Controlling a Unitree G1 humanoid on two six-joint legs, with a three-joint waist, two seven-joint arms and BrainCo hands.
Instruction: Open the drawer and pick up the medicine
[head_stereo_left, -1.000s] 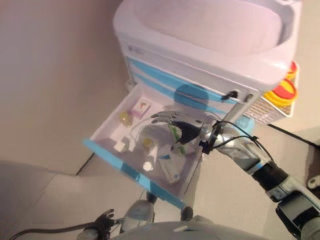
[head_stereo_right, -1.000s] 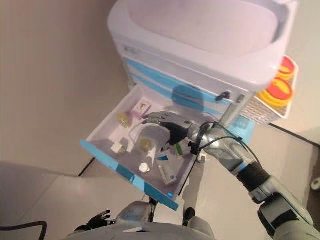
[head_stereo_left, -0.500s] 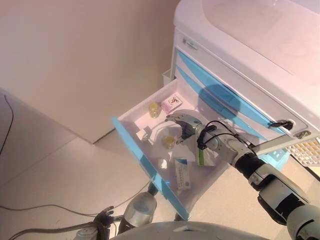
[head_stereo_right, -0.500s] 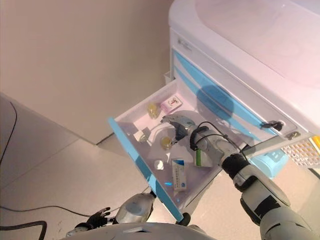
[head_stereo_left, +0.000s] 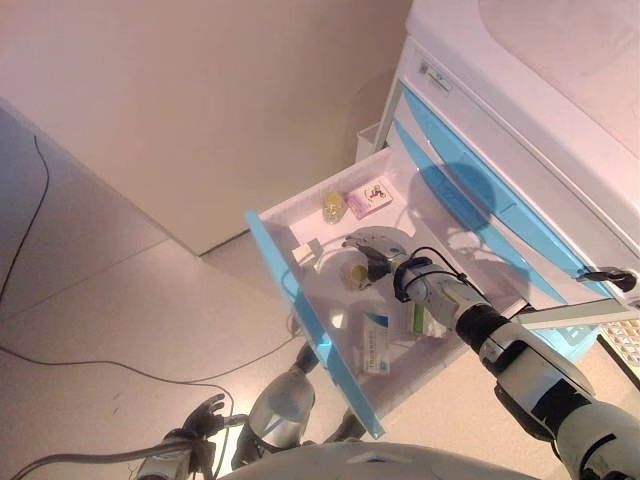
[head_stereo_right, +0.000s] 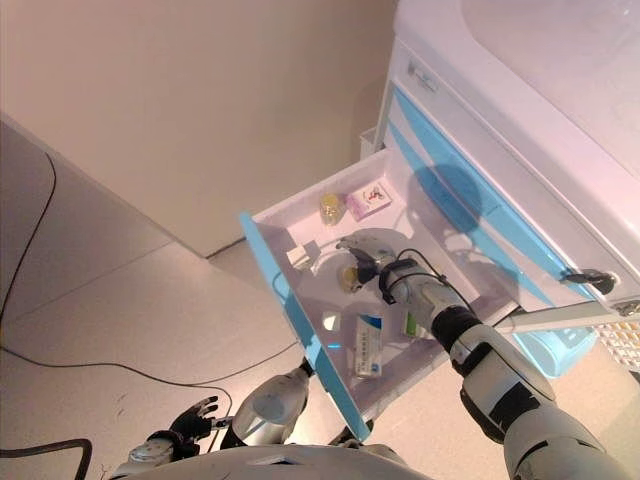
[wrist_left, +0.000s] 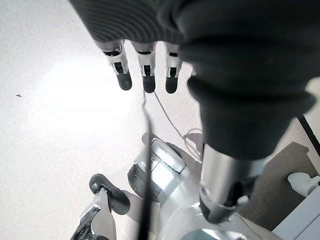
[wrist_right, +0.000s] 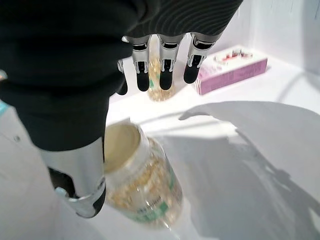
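The white drawer with a blue front (head_stereo_left: 300, 305) stands pulled out of the medical cart (head_stereo_left: 520, 110). Inside, a clear bottle of yellow pills (head_stereo_left: 355, 273) stands near the middle; it also shows in the right wrist view (wrist_right: 140, 180). My right hand (head_stereo_left: 376, 246) is in the drawer, right over this bottle, with straight fingers (wrist_right: 165, 62) past it and the thumb (wrist_right: 75, 165) beside its cap. It holds nothing. My left hand (head_stereo_left: 203, 422) hangs low over the floor, fingers (wrist_left: 145, 75) straight.
Also in the drawer are a pink box (head_stereo_left: 370, 196), a small yellow bottle (head_stereo_left: 333, 206) at the back, a white and blue box (head_stereo_left: 375, 342), a green packet (head_stereo_left: 418, 320) and a small white cube (head_stereo_left: 305, 250). A cable (head_stereo_left: 60, 345) lies on the floor.
The camera has swung, so the whole picture shifted. My right hand has moved from the green packet's side of the drawer to over the yellow pill bottle.
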